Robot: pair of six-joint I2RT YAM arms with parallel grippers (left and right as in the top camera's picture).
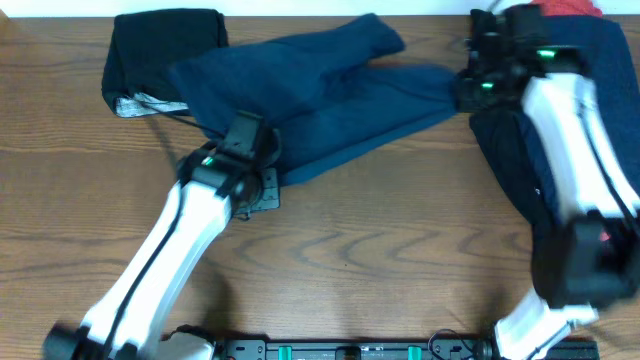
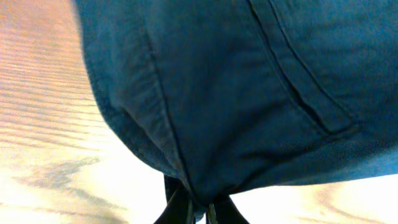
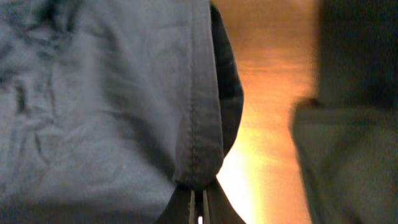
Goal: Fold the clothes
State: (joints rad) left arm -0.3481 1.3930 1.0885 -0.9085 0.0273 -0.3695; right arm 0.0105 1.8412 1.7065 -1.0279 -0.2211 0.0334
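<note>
Left tool (image 1: 250, 140) is clamped on the navy garment (image 1: 330, 90). In its wrist view the two dark fingers meet at the bottom of the picture (image 2: 198, 208) with a bunched fold of blue cloth (image 2: 249, 93) pinched between them. Right tool (image 1: 465, 92) is likewise closed on the same garment at its opposite, right-hand end. Its wrist view shows the jaws pressed together (image 3: 199, 205) on a double-stitched hem (image 3: 198, 124) of the blue cloth (image 3: 93, 93).

Between the two tools the navy garment lies rumpled across the far middle of the wooden counter (image 1: 380, 260), with one lobe reaching toward the far edge. Seen from the left wrist, the fabric carries a long sewn seam (image 2: 165, 112) and a narrow stitched strip (image 2: 305, 93) running diagonally.

A black garment (image 1: 160, 50) sits folded at the far left corner, its right side touching the navy one. A pale strip (image 1: 140, 102) shows along its near edge, and any writing on it is too small to read.

On the right, a dark pile (image 1: 510, 170) of clothes lies under the right arm. A red garment (image 1: 565, 8) peeks out at the far edge above it. Part of that pile appears as a blurred dark mass (image 3: 348, 137) on the right of the right wrist view.
</note>
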